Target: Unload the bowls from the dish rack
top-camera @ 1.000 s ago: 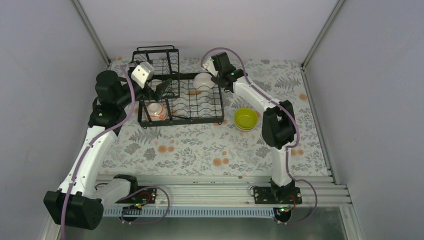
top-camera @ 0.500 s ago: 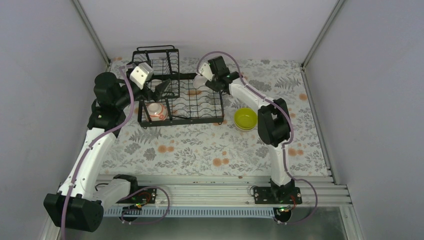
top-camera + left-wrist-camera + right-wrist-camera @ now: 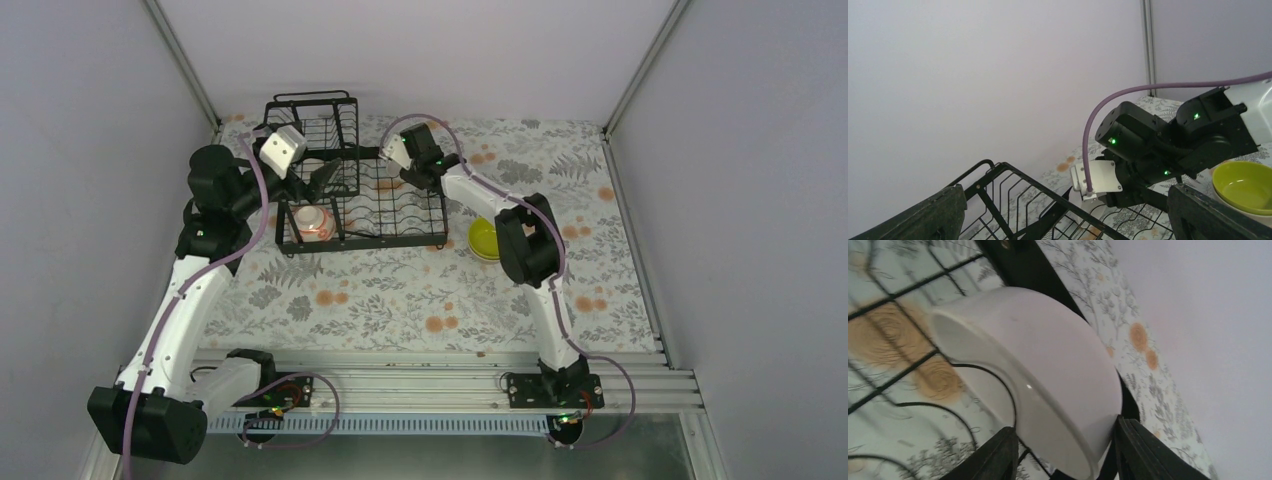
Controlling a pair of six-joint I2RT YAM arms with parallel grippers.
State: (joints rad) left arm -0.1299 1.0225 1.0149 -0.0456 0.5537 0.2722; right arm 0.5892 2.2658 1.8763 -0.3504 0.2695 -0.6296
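Plain white ceramic bowl [image 3: 1058,370] pinched at edge of black wire dish rack [image 3: 400,215]
Right fingers [image 3: 1003,455] are closed across its rim; left fingers [image 3: 933,215] are held wide.

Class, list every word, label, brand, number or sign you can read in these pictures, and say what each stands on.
None can be read. The black wire dish rack, the plain white ceramic bowl, the pale green bowl and the floral tablecloth carry no lettering; the right arm shows only green lights.
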